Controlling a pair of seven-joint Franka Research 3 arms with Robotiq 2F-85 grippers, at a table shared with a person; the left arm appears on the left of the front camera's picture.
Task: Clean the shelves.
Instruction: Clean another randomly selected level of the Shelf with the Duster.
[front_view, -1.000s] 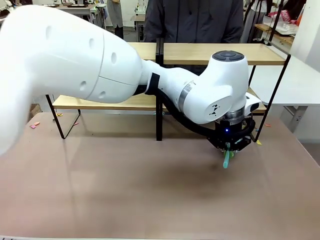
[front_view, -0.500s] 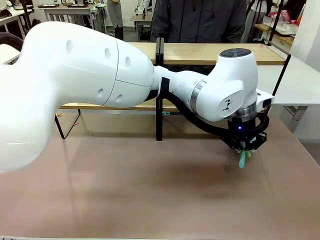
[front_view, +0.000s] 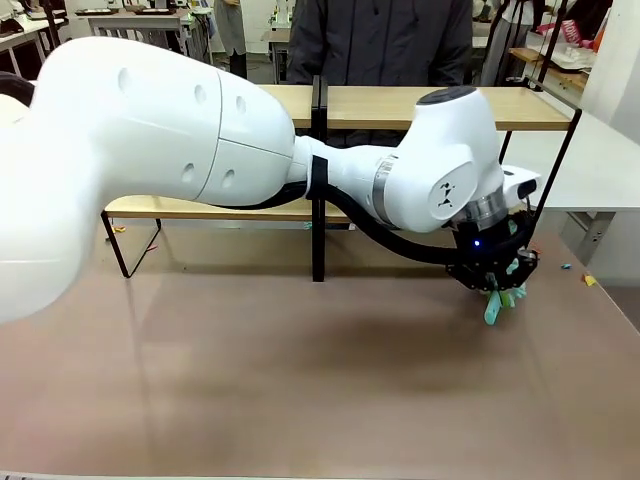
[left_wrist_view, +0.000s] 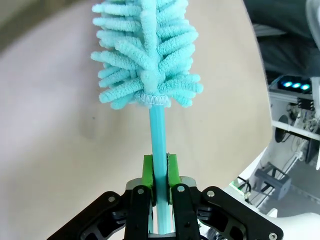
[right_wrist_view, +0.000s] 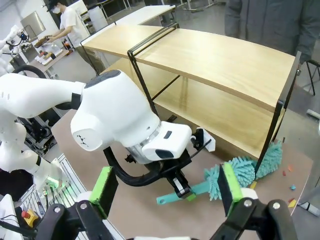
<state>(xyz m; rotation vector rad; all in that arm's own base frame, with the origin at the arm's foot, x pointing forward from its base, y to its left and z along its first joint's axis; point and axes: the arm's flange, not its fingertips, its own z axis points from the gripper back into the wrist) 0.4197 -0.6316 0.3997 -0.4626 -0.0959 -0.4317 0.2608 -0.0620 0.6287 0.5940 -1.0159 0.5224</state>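
The shelves (front_view: 440, 108) stand on the far half of the counter (front_view: 250, 380), with a person (front_view: 380, 40) behind them. Both wooden boards look bare, but I cannot tell if they are already dusted. Some small coloured scraps (front_view: 588, 281) lie on the counter near the right end of the rack, so I judge the cleaning is not finished; how much is left I cannot say.

The left arm reaches from the left side across the middle, its big white links low in front of the rack. Its wrist is bent down near the right post of the shelves. The left tool (left_wrist_view: 160, 172) is clamped on the thin handle of a turquoise duster (left_wrist_view: 147, 55). In the right wrist view the fluffy head (right_wrist_view: 240, 172) lies beside the foot of the right post, close to the counter, out past the end of the rack.

The right tool (right_wrist_view: 165, 187) is held high above the scene, looking down at the rack. Its green pads (right_wrist_view: 104, 190) stand wide apart with nothing between them.
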